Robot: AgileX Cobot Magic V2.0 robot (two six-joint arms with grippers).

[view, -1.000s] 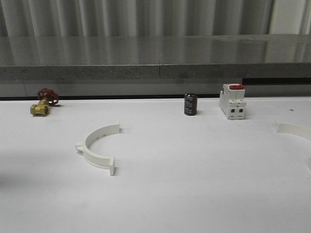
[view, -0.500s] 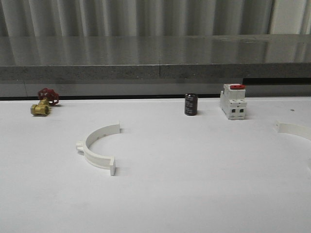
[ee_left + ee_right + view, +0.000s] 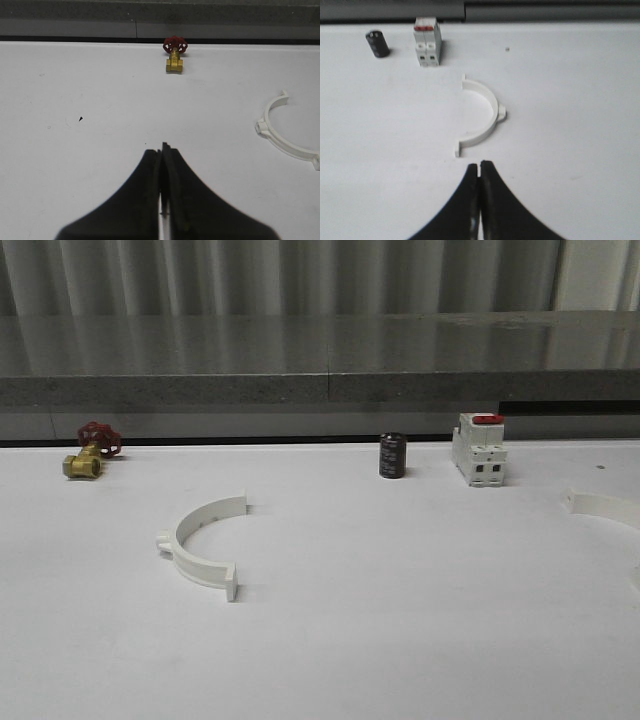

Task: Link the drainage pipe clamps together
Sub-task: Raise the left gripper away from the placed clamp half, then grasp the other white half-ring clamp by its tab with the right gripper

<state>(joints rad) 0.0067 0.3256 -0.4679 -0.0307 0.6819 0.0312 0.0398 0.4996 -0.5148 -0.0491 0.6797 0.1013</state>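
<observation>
One white drainage pipe clamp [image 3: 196, 543] lies flat on the table left of centre, its open side facing right; the left wrist view shows it too [image 3: 281, 132]. The other clamp [image 3: 603, 507] lies at the right edge, partly cut off in the front view, and shows whole in the right wrist view [image 3: 481, 116]. My left gripper [image 3: 163, 148] is shut and empty, well apart from its clamp. With its fingers pressed together and nothing held, my right gripper [image 3: 479, 164] hovers high above the table, well apart from the second clamp.
A brass valve with a red handwheel [image 3: 88, 451] sits at the back left. A black cylinder [image 3: 392, 455] and a white block with a red top [image 3: 479, 448] stand at the back, right of centre. A grey ledge [image 3: 320, 370] runs behind the white table.
The front view shifts very slightly between frames; the clamps and other objects stay where they were.
</observation>
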